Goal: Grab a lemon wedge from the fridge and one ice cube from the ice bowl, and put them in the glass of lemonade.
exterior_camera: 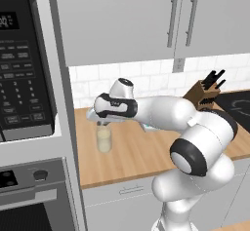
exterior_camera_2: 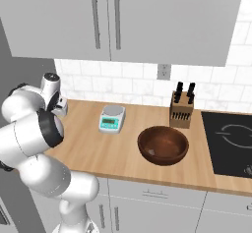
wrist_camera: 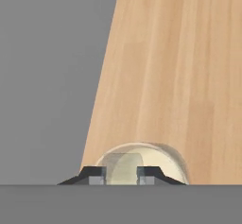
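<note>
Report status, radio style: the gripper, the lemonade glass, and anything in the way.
Gripper directly above glass of lemonade, jaws narrowly apart, a pale translucent piece between them. Glass upright on wooden counter beside oven column. Nothing blocking the drop.

Grey cabinets (exterior_camera_2: 147,15) hang above a wooden counter (exterior_camera_2: 108,148).

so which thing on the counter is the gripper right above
The glass of lemonade by the grey wall; the gripper hangs directly over it. The scale, wooden bowl and knife block sit further along.

wooden counter (exterior_camera_2: 118,153): kitchen scale (exterior_camera_2: 112,118) left of brown bowl (exterior_camera_2: 163,145); knife block (exterior_camera_2: 181,110) beside black cooktop (exterior_camera_2: 231,143); microwave (exterior_camera: 22,64) above oven (exterior_camera: 34,196).
</note>
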Robot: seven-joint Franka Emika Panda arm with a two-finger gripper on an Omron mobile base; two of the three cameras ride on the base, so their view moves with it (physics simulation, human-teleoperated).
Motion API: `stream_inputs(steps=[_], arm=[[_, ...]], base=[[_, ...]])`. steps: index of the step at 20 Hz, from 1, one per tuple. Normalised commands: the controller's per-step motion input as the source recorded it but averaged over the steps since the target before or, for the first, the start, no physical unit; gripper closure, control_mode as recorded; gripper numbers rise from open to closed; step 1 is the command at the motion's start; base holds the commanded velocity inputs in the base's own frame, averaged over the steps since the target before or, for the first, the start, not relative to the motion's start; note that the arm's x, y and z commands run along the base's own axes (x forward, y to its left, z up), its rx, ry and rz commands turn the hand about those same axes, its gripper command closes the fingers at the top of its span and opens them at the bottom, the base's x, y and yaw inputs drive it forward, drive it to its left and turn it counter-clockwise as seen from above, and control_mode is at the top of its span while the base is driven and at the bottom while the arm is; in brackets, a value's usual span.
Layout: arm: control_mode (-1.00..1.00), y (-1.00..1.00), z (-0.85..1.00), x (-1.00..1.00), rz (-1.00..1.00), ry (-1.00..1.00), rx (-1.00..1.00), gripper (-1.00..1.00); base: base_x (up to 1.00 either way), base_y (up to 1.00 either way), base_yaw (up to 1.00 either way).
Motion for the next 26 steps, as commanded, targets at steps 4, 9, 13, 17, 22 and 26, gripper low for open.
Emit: stream_inputs(steps=[4,9,13,17,22,26], arm=[[-1.0,0.03,-0.09,-0.01,0.0,-0.01,-0.02,1.0],[-1.0,0.04,-0.2,0.0,0.0,0.0,-0.02,1.0],[-1.0,0.0,0.03,0.0,-0.03,0.0,0.03,1.0],[-1.0,-0.02,0.05,-0.01,-0.03,0.0,0.13,1.0],[-1.0,-0.02,-0.06,-0.03,0.0,0.0,0.08,1.0],[-1.0,-0.01,-0.23,0.0,0.0,0.0,0.0,1.0]], base=[[0.0,0.0,0.0],[0.0,0.0,0.0],[0.0,0.0,0.0],[0.0,0.0,0.0],[0.0,0.0,0.0],[0.0,0.0,0.0]])
